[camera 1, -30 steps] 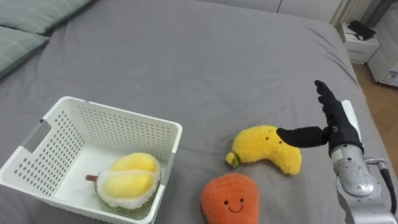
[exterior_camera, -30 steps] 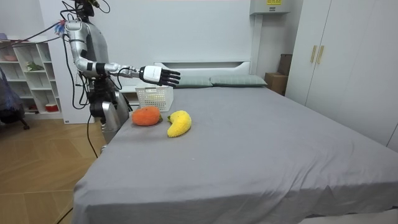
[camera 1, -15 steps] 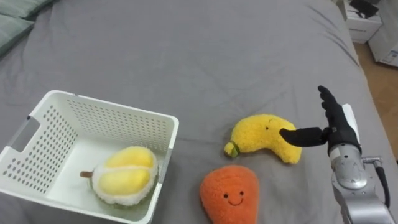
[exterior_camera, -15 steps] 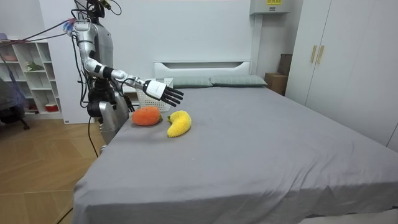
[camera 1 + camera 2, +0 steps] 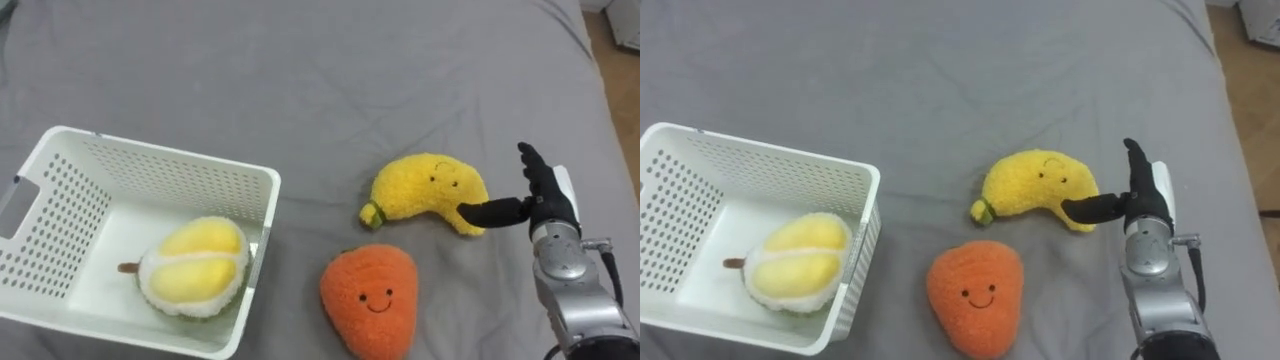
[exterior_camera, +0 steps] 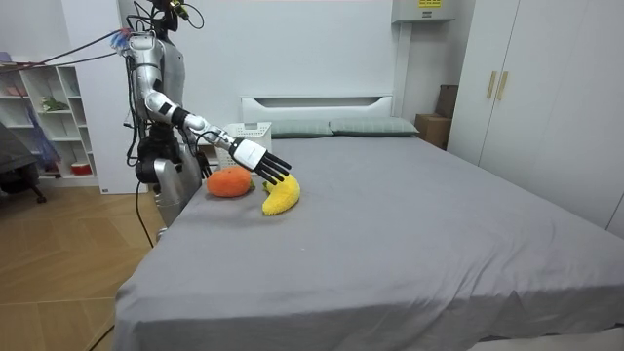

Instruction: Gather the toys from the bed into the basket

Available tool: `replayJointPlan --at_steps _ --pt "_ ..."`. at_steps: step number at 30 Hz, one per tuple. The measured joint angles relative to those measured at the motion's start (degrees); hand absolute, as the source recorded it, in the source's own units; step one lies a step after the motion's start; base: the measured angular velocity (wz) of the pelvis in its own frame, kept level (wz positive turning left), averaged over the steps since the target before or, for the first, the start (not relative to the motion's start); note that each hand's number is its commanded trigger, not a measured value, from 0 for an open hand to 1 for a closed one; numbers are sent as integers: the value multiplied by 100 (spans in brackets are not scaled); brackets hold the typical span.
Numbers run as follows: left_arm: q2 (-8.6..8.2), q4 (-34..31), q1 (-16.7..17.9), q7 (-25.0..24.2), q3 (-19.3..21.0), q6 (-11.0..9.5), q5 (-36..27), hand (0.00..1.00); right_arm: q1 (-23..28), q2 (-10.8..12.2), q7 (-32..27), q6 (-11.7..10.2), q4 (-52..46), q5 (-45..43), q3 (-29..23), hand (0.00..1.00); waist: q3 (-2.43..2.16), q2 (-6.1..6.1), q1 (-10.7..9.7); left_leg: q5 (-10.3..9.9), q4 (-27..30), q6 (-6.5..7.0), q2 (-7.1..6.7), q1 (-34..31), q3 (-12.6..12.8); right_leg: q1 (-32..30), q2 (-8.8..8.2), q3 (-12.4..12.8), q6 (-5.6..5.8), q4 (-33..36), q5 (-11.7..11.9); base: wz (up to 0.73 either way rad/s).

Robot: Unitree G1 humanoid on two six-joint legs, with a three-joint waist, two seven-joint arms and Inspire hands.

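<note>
From where I stand, the right robot hand (image 5: 546, 200) is held low over the bed, edge-on, with its fingers (image 5: 534, 170) straight and its thumb (image 5: 490, 212) stretched out sideways. It is spread wide and has hold of nothing. The thumb's tip reaches the blunt end of the yellow plush banana with a small stitched face (image 5: 428, 188) and seems to be just touching it.

The banana lies on the grey bedsheet (image 5: 300, 70), its green-tipped stem pointing towards the basket. Just beside it, nearer the robot, sits the orange rounded plush toy with a smiling face (image 5: 369, 300); the two are close but not quite touching.

Further to the robot's left stands the white perforated plastic basket (image 5: 170, 162), set flat on the sheet. Inside it lies the pale yellow plush durian with a brown stalk (image 5: 192, 266), resting against the wall nearest the orange toy.

In the room view the robot stands at the side of the bed, on the room view's left, with its right arm reaching over the mattress and the hand (image 6: 261, 161) down by the two loose toys.
</note>
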Motion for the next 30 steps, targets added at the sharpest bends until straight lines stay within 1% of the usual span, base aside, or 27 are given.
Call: replayJointPlan --at_steps 2,3,6,9,11,13,16,18,21,25,28,30 --pt "4 168 -107 0 -90 7 -99 0 -56 -44 -4 -6 89 -27 59 0 12 22 36 0 2 0 2 -16 6 -20 2 8 -1 2 1 0" --pt "2 168 -104 -2 -105 7 -97 0 -94 -44 -4 -19 144 -50 77 0 19 33 35 0 0 0 2 -18 7 -26 1 8 -1 4 1 0" --pt "4 160 -110 -9 -106 5 -97 0 -153 -48 -4 -31 258 -169 84 0 16 84 33 1 0 3 3 -111 6 -132 2 6 -1 24 1 0" --pt "7 165 -105 -9 -149 5 -222 0 -153 -62 -2 -50 263 -361 96 0 27 160 31 3 7 4 3 -170 7 -202 0 7 -2 52 1 0" --pt "6 161 -106 -9 -171 -45 -226 0 -158 -73 16 -89 297 -375 96 0 28 188 34 4 8 5 3 -207 6 -238 -1 8 -2 52 1 0" --pt "5 162 -105 -13 -172 -114 -225 0 -183 -82 24 -146 373 -427 97 0 31 193 42 5 7 5 3 -233 5 -270 -1 9 -2 58 1 0" --pt "5 154 -106 -15 -172 -157 -225 0 -236 -134 24 -193 478 -501 97 0 39 205 41 6 1 7 -1 -234 4 -277 -6 7 -2 63 1 0" --pt "5 150 -106 -15 -172 -165 -226 0 -295 -155 24 -195 561 -488 98 0 40 205 50 8 -1 9 -1 -238 -21 -281 -6 -2 -1 71 1 0" --pt "5 124 -109 -18 -287 -169 -226 0 -490 -171 24 -195 914 -485 99 0 41 202 42 11 0 12 -2 -243 -29 -281 -8 -18 -1 73 1 0" --pt "5 131 -110 -30 -399 -202 -236 0 -550 -187 23 -202 1077 -411 141 0 48 190 47 20 3 10 -2 -257 -67 -284 -18 -130 -2 76 1 3" --pt "5 157 -125 -54 -444 -208 -431 0 -674 -190 27 -203 1395 -301 240 0 55 179 60 23 3 12 -5 -259 -72 -284 -30 -206 -2 79 1 0" --pt "5 180 -126 -101 -450 -207 -546 0 -757 -190 36 -204 1604 -256 329 0 55 178 64 25 3 14 -9 -256 -75 -284 -35 -207 -2 82 1 0"
